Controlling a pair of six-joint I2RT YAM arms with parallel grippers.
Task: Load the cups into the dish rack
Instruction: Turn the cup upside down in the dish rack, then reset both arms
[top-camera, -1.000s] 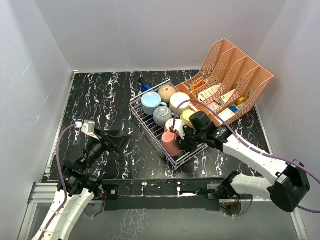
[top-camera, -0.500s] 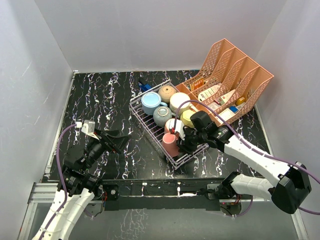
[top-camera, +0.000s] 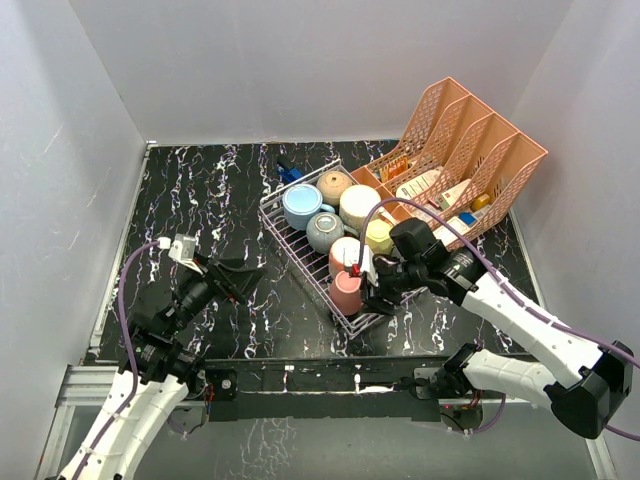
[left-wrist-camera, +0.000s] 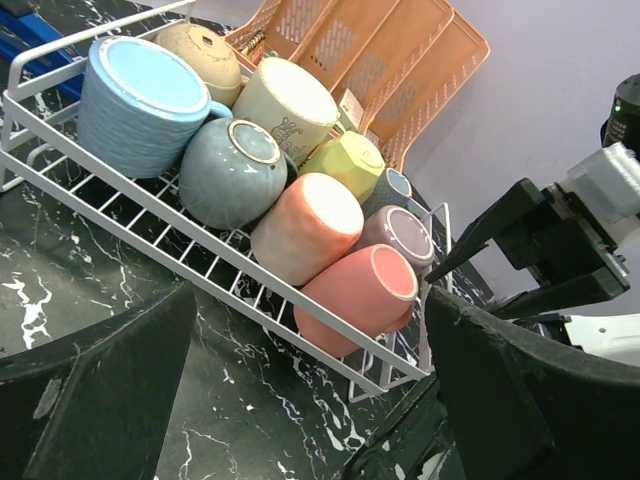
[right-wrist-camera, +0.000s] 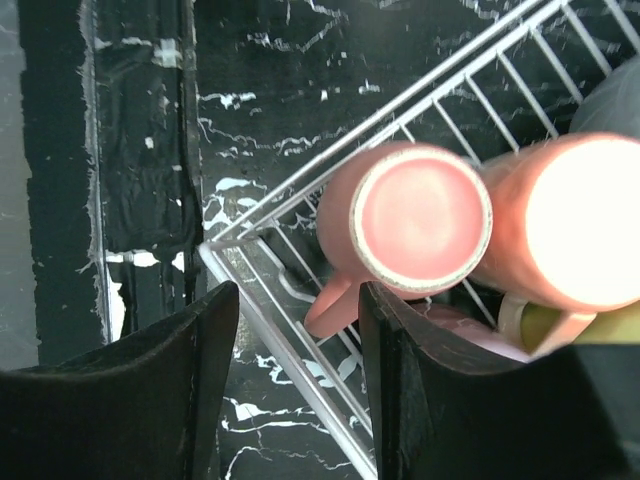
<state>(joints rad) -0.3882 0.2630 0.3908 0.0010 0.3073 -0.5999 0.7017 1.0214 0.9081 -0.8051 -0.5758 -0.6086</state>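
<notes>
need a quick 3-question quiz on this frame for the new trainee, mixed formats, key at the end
1. True or false: the right gripper is clamped on the salmon-pink mug.
2. Multiple choice: in which part of the dish rack does the salmon-pink mug sit? A) the far corner B) the middle C) the corner nearest the arm bases
3. Short answer: what does the left gripper hold?

Key
1. False. Its jaws stand apart with nothing between them, and the mug rests in the rack.
2. C.
3. Nothing. Its jaws are wide open, over the table to the left of the rack.
</notes>
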